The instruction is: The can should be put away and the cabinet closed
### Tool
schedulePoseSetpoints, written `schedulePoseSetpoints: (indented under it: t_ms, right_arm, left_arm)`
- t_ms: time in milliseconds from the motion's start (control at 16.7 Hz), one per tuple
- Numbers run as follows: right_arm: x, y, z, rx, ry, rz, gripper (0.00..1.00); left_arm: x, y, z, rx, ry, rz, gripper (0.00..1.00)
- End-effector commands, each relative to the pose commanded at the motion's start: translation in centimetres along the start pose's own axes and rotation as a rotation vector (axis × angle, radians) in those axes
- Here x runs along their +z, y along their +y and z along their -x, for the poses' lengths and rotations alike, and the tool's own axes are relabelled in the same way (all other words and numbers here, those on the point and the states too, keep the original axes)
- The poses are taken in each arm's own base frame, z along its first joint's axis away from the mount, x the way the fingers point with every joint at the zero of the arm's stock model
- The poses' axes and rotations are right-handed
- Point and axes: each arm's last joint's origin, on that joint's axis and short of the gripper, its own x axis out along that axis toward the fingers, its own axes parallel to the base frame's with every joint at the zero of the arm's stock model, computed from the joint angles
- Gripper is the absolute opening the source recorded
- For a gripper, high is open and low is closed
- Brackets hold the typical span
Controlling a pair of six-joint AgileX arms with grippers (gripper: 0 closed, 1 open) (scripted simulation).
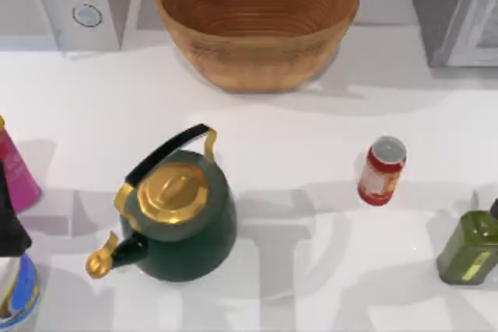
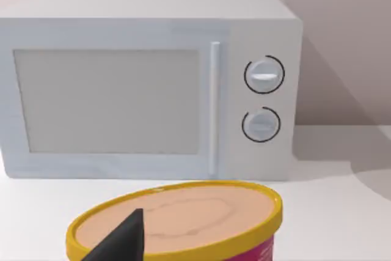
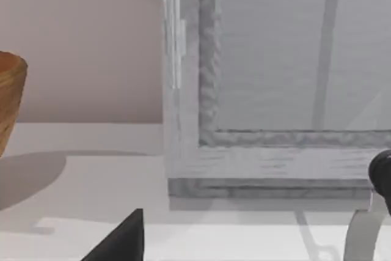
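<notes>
Neither gripper's fingers can be judged open or shut. In the left wrist view one dark fingertip of the left gripper (image 2: 119, 242) hangs over a yellow-rimmed tub (image 2: 183, 218), with the microwave (image 2: 146, 90) beyond it against the wall. In the right wrist view a dark fingertip of the right gripper (image 3: 119, 239) faces the grey cabinet (image 3: 269, 90) at the table's back right, and the edge of the wicker basket (image 3: 9, 99) shows to one side.

The can (image 1: 381, 170) stands upright on the white table (image 1: 311, 130), right of centre, well apart from the green kettle (image 1: 179, 219) and near the olive bottle (image 1: 469, 245).

The task looks to be at its opening: the can is untouched. Being on the right side, it likely falls to the right arm, which would need to descend over it, jaws spread, then carry it to the cabinet.
</notes>
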Motion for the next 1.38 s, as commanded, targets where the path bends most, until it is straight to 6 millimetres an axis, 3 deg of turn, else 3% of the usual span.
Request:
schedulePoseSetpoints:
  t_ms: [240, 480, 660, 840, 960, 1140, 1380]
  right_arm:
    - [0.8, 0.3, 0.0, 0.022, 0.004, -0.022, 1.0]
    - [5.3, 1.8, -0.6, 0.131, 0.036, -0.128, 1.0]
    - [9.0, 3.9, -2.7, 0.213, 0.131, -0.216, 1.0]
    - [10.4, 7.6, -6.5, 0.246, 0.298, -0.263, 1.0]
    - [9.4, 10.6, -9.2, 0.231, 0.429, -0.257, 1.0]
    - [5.9, 14.8, -11.9, 0.165, 0.595, -0.2, 1.0]
    - [0.3, 17.4, -12.4, 0.047, 0.744, -0.073, 1.0]
  left_arm:
    - [0.0, 0.0, 0.0, 0.0, 0.0, 0.0, 1.0]
    - [0.0, 0.0, 0.0, 0.0, 0.0, 0.0, 1.0]
    - [0.0, 0.0, 0.0, 0.0, 0.0, 0.0, 1.0]
    - [0.0, 0.0, 0.0, 0.0, 0.0, 0.0, 1.0]
    - [0.0, 0.0, 0.0, 0.0, 0.0, 0.0, 1.0]
    - [0.0, 0.0, 0.0, 0.0, 0.0, 0.0, 1.0]
    - [0.0, 0.0, 0.0, 0.0, 0.0, 0.0, 1.0]
